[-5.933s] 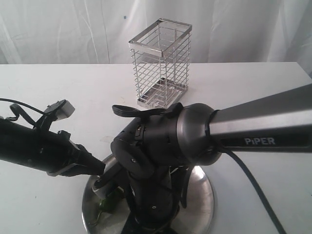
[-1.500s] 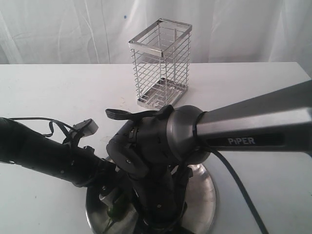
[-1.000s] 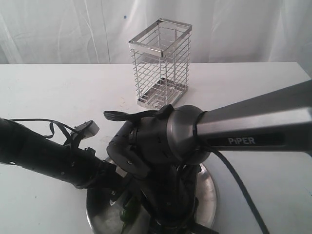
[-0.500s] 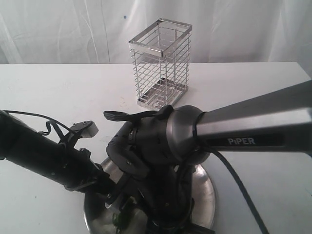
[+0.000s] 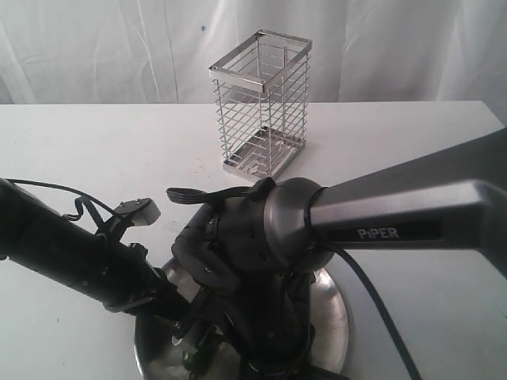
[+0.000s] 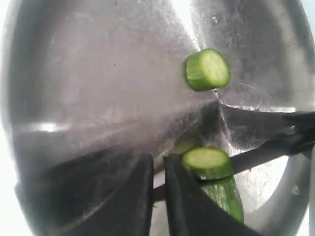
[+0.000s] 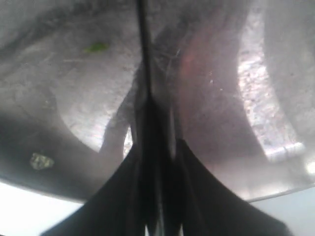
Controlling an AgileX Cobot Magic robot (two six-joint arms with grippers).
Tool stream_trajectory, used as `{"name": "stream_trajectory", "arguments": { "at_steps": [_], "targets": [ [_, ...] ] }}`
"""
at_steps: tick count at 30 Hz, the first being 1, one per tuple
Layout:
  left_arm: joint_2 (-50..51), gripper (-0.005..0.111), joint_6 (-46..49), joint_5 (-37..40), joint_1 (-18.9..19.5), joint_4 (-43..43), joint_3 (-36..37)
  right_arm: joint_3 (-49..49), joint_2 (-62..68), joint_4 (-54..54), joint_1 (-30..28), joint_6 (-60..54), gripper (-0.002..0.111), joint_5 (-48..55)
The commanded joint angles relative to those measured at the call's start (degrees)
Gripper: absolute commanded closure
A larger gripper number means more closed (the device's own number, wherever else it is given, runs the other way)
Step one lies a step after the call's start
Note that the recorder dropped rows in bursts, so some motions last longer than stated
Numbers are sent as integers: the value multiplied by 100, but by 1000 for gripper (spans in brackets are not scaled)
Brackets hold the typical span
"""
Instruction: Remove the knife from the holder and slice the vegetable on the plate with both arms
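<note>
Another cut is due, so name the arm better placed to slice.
Right. The right gripper holds the knife, its blade at the vegetable on the plate. The left gripper has no blade; it sits beside the vegetable.

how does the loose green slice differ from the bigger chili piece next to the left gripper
The loose slice is a short round stub; the chili piece is longer, its body running on behind a finger of the left gripper. The slice lies alone on bare plate; the chili piece sits against that finger, with the knife at its side. Both are green with a pale cut face showing.
</note>
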Motion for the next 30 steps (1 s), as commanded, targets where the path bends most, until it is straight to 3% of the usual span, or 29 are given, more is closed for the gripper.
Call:
{"name": "stream_trajectory", "arguments": {
  "at_steps": [1,2,8,21,27,30],
  "targets": [
    [-56,91,-68,227,-51,89,64,-1,90,-70,-45,16,108,-446],
    [-56,91,-68,227,-51,89,64,-1,90,-57,-45,16,108,-461],
    [-56,91,-68,227,-51,89,64,-1,90,-57,-45,37,79,-460],
    [-56,91,-68,217,-51,89,64,-1,-89,-68,-45,-85,77,-410],
    [-56,91,-68,200,-51,89,64,-1,-89,-79,-45,-224,65,-306],
    [-56,91,-68,200,-51,89,64,-1,-89,-188,-45,-224,64,-306]
  ]
}}
